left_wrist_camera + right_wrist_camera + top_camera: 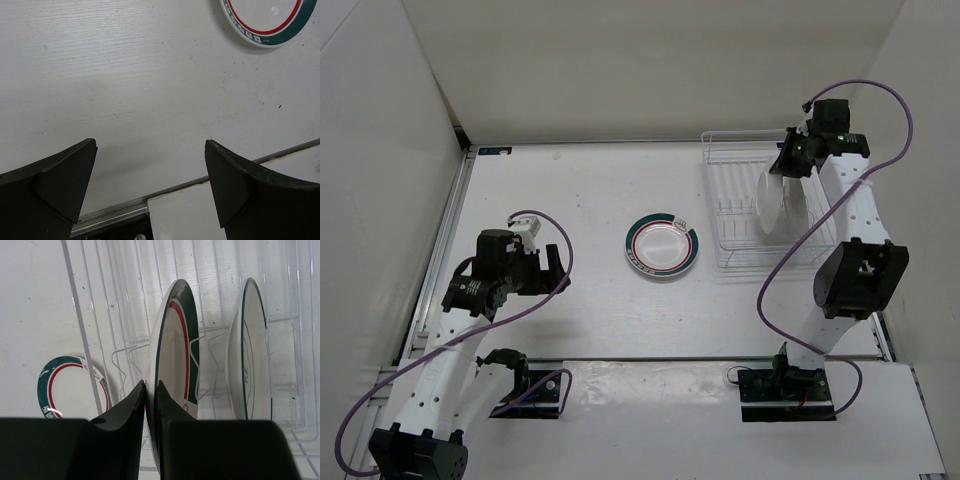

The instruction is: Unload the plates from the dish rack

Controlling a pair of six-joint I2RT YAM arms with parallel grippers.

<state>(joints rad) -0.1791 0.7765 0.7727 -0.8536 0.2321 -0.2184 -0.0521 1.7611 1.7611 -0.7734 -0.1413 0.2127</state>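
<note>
the right pincer (pixel 151 386) is nearly closed, its two fingers clamped on the top rim of the ringed plate (pixel 175 355), which stands on edge between prongs inside the dish rack (pixel 740 160). a second plate (pixel 250 355) stands just beside it in the same rack, apart from it. a third plate (pixel 662 246) lies flat, face up, on the counter (pixel 570 200), left of the dish rack.

the grip is a thin pinch at the rim only, so the ringed plate could swing or slip out once it is lifted. if it comes up at a slant, its lower edge may catch a prong and drag the light wire rack along. a sideways pull could knock it into the second plate.

the ringed plate is upright, tilted a little, its painted face turned toward the second plate. seen edge-on, its long line runs from the rack floor up to the pincer.

the left pincer (pixel 150 165) is spread wide and holds nothing, well left of the dish rack.
</note>
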